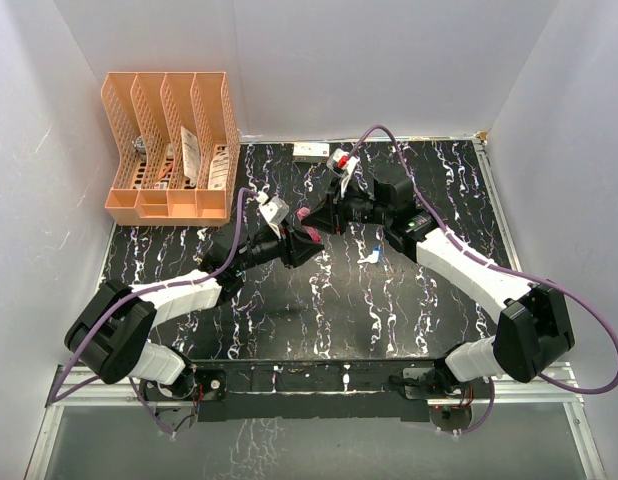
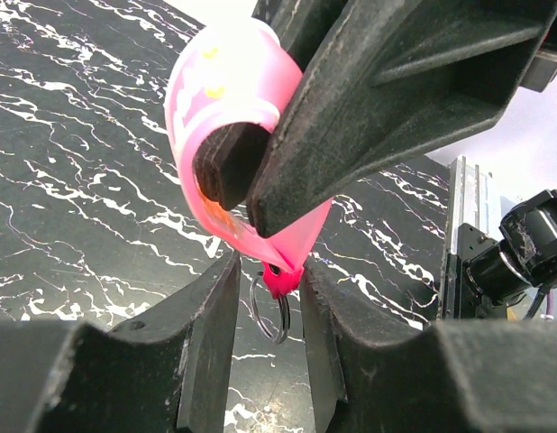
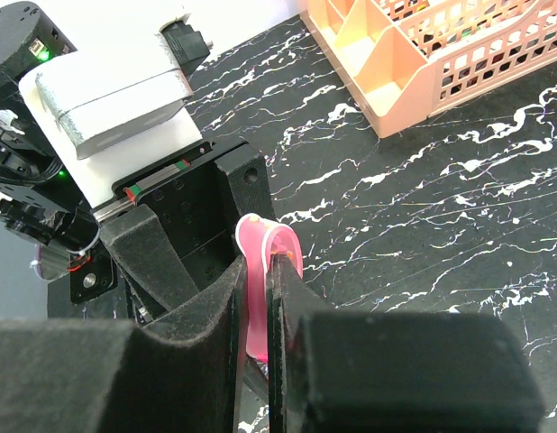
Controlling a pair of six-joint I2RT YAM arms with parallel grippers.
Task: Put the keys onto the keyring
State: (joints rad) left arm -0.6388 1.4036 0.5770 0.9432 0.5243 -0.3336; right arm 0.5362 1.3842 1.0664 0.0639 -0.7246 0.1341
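Note:
The keyring is a pink strap [image 2: 224, 99] with a thin ring [image 2: 271, 311] hanging from its red end. My right gripper [image 3: 258, 271] is shut on the strap [image 3: 260, 298], which loops over its fingertips. My left gripper [image 2: 269, 271] is open, with its jaws on either side of the strap's red end and the ring, which hangs free between them. In the top view both grippers meet above the table's middle, the left gripper [image 1: 301, 245] below the right gripper [image 1: 334, 212]. The blue-headed key [image 1: 376, 251] and the whitish key [image 1: 366, 259] lie on the table just right of the grippers.
An orange file organiser [image 1: 169, 150] stands at the back left and also shows in the right wrist view [image 3: 441, 54]. A small white box [image 1: 311, 150] lies at the back edge. White walls close in the black marbled table [image 1: 319, 320].

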